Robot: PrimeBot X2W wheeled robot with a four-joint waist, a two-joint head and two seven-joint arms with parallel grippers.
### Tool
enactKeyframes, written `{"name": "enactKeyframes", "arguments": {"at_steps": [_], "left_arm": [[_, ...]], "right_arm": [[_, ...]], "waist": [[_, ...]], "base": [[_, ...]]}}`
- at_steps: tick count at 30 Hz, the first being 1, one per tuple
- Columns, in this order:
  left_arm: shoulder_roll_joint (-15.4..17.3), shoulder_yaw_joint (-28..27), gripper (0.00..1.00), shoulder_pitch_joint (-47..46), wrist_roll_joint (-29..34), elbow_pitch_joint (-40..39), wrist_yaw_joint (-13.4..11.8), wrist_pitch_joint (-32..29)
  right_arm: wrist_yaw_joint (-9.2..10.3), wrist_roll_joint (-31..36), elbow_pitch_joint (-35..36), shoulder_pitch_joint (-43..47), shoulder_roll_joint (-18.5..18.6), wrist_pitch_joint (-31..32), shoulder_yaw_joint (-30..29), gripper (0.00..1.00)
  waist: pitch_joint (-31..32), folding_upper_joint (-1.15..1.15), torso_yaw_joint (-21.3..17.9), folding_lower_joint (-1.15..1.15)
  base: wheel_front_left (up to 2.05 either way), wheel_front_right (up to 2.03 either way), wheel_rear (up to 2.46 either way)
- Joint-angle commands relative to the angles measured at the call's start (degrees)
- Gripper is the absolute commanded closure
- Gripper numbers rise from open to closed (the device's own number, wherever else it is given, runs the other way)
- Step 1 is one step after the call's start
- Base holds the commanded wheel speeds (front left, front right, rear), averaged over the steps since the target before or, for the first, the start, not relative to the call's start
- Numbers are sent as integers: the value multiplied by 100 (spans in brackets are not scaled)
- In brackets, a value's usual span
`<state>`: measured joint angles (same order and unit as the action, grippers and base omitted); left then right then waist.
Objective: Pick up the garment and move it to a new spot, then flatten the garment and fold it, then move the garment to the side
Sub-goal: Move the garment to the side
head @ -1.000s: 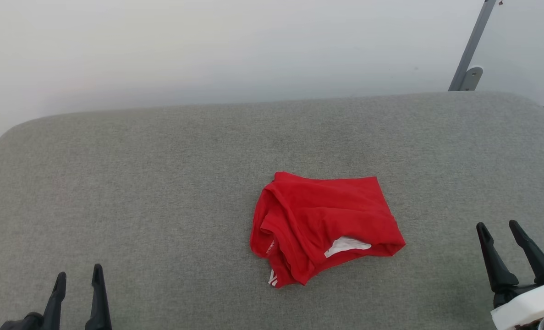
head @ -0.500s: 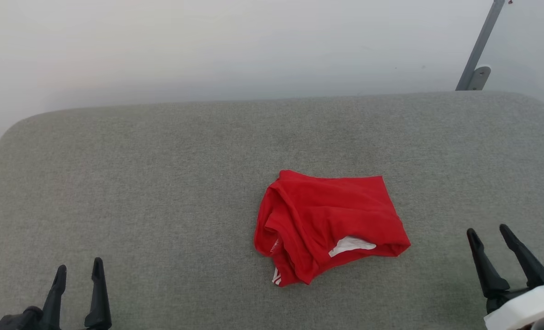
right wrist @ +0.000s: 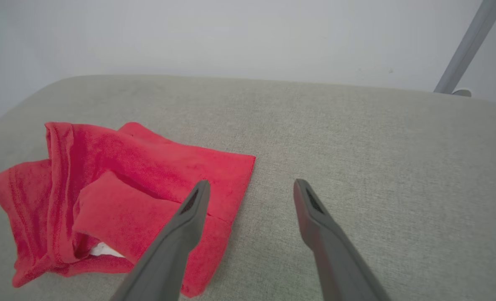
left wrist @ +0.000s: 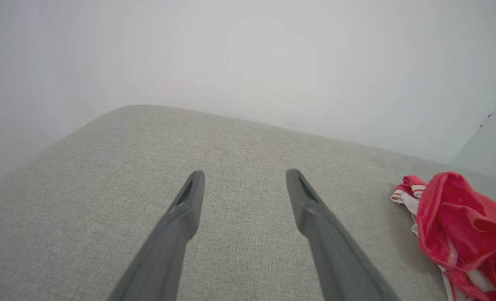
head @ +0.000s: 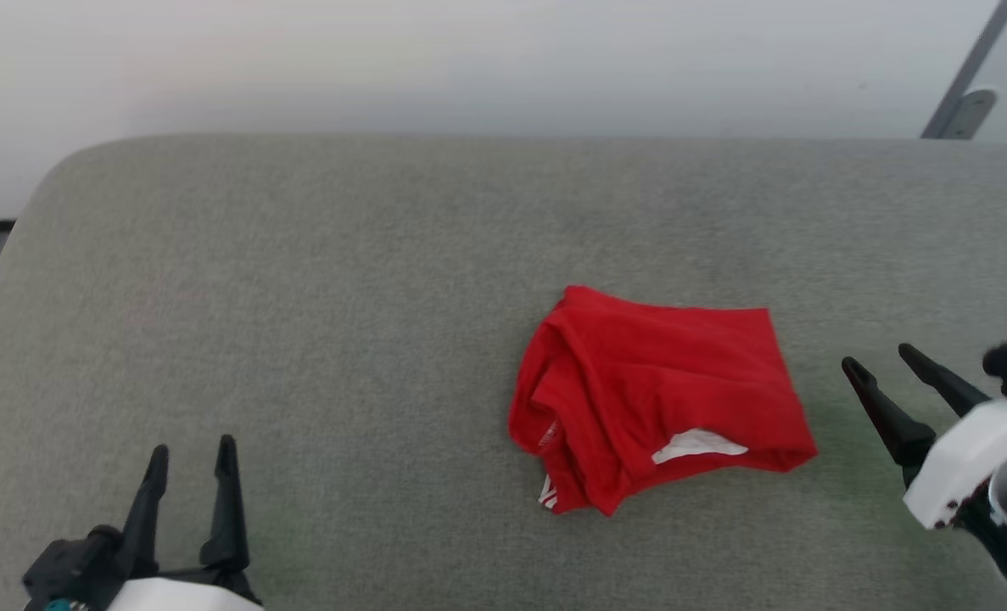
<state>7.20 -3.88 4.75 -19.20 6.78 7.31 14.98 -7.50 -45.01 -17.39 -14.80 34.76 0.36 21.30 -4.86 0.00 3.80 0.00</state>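
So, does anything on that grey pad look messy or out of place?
Only the red garment: it lies bunched in a rumpled heap on the grey pad, folded over itself, with a white panel peeking from under its near edge. Nothing looks spilled or damaged.

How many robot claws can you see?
2. The left gripper is at the lower left over the grey cushion. The right gripper is at the right, just beside the red garment. Both are open and empty.

I count one garment (head: 660, 399), a left end effector (head: 193, 447) and a right end effector (head: 879, 356), two fingers (head: 226, 501) each, one grey padded counter (head: 342, 280), one metal strut (head: 967, 72).
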Motion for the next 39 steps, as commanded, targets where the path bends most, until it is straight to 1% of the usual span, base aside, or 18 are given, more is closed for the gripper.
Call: {"name": "enactKeyframes", "arguments": {"at_steps": [1, 4, 8, 10, 16, 19, 20, 21, 25, 26, 27, 29, 32, 39], "left_arm": [[-9, 19, 0, -81, 68, -8, 19, 26], [-51, 157, 0, -197, 90, 24, 19, 26], [-89, 288, 0, -330, 83, 82, 19, 26], [-109, 340, 0, -393, 69, 106, 19, 26], [-169, 478, 0, -555, 6, 182, 18, 26], [-188, 543, 0, -645, 5, 214, 18, 26], [-193, 556, 0, -665, 9, 233, 19, 26], [-208, 590, 0, -727, 10, 245, 18, 26], [-233, 621, 0, -802, -9, 279, 18, 26], [-241, 619, 0, -823, -15, 284, 19, 26], [-247, 616, 0, -831, -17, 286, 18, 26], [-259, 606, 0, -827, -26, 301, 18, 26], [-268, 623, 0, -840, -37, 301, 18, 26], [-247, 635, 0, -1000, 36, 276, 18, 26]], "right_arm": [[2, -55, -46, -86, 17, 97, 63, 0], [2, -289, -169, -459, 212, 667, 324, 0], [2, -678, -337, -850, 354, 1449, 647, 0], [2, -759, -397, -1037, 471, 1806, 827, 0], [1, -1062, -726, -1543, 548, 2761, 1222, 0], [1, -1192, -935, -1760, 494, 3125, 1396, 0], [1, -1275, -1019, -1802, 437, 3255, 1446, 0], [1, -1295, -1168, -1899, 376, 3529, 1629, 0], [0, -1489, -1368, -1950, 127, 4015, 1931, 0], [-7, -1542, -1370, -1935, 83, 4149, 2014, 9], [-18, -1572, -1356, -1911, 71, 4237, 2083, 100], [-18, -1616, -1309, -1948, 113, 4285, 2122, 100], [-11, -1699, -1271, -2008, 190, 4204, 1992, 100], [15, -1747, -1083, -2340, 592, 3795, 1570, 100]], "waist": [[-131, 0, 126, 0], [-290, 0, 267, 0], [-468, 0, 442, 0], [-552, 0, 530, 0], [-787, 0, 762, 0], [-901, 0, 870, 0], [-936, 0, 896, 0], [-1004, 0, 947, 0], [-1086, 0, 1007, 0], [-1097, 0, 1013, 0], [-1105, 0, 1016, 0], [-1120, 0, 1013, 0], [-1129, 0, 993, 0], [-1146, 0, 781, 0]], "base": [[0, 0, 0], [0, 0, 0], [0, 0, 0], [0, 0, 0], [0, 0, 0], [0, 0, 0], [0, 0, 0], [0, 0, 0], [0, 0, 0], [0, 0, 0], [0, 0, 0], [0, 0, 0], [0, 0, 0], [0, 0, 0]]}}
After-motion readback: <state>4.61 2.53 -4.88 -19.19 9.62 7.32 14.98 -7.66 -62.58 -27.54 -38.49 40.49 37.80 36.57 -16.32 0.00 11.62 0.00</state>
